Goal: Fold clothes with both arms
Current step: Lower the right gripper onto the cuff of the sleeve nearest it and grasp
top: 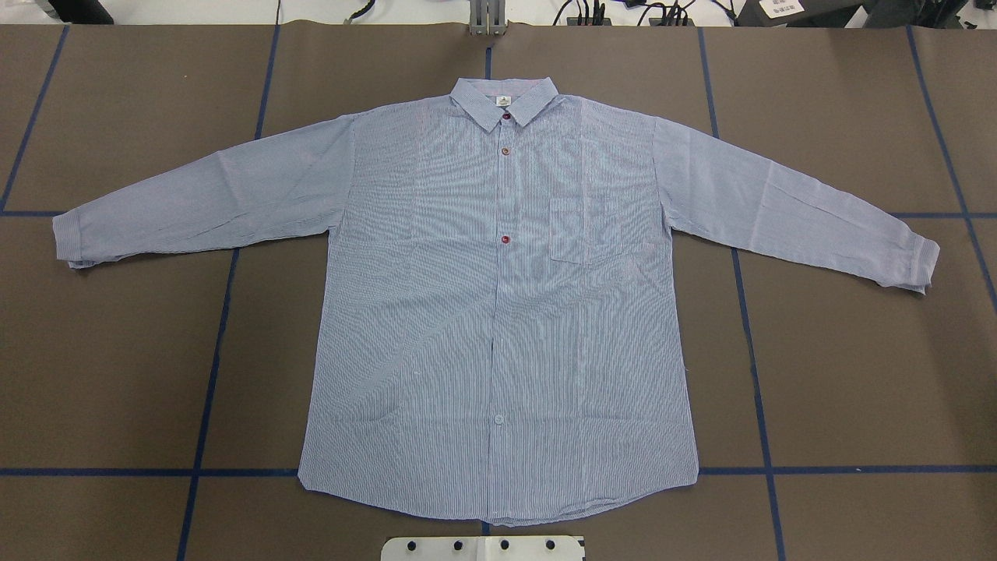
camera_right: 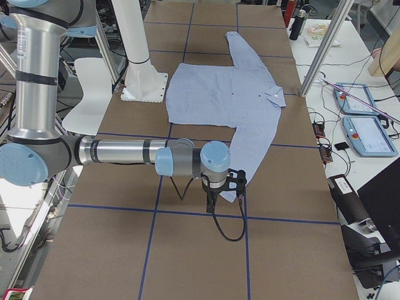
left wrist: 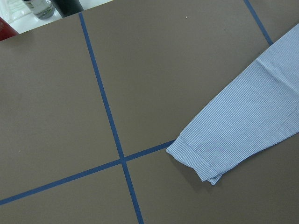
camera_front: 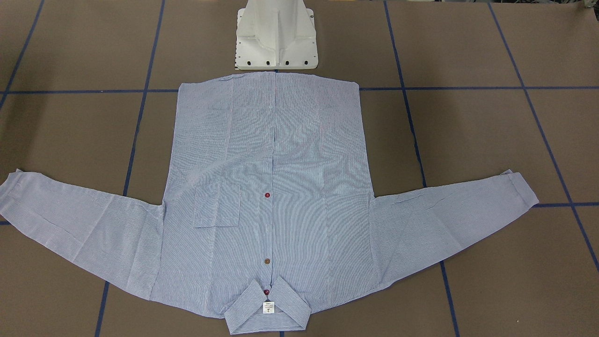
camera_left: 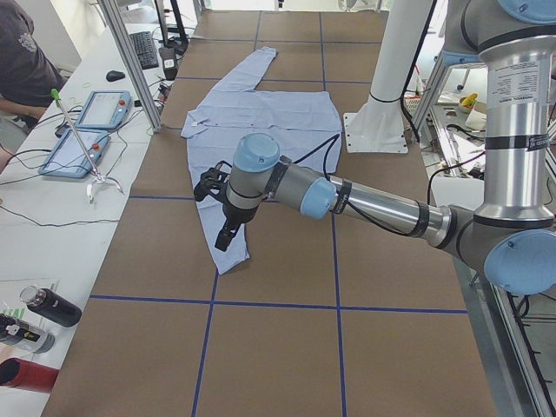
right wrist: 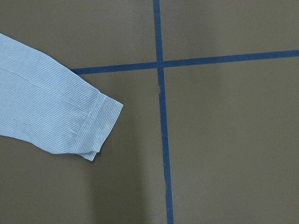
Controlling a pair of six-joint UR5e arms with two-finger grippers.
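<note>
The light blue and white striped shirt lies flat and buttoned on the brown table, collar away from the robot and sleeves spread out to both sides. It also shows in the front view. My left gripper hangs above the cuff of the sleeve on my left. My right gripper hangs above the other cuff. Both grippers show only in the side views, and both are open. Neither wrist view shows any fingers.
The white pedestal base stands at the shirt's hem. Blue tape lines cross the table. Benches with teach pendants and bottles run along the far long edge, and a person sits there.
</note>
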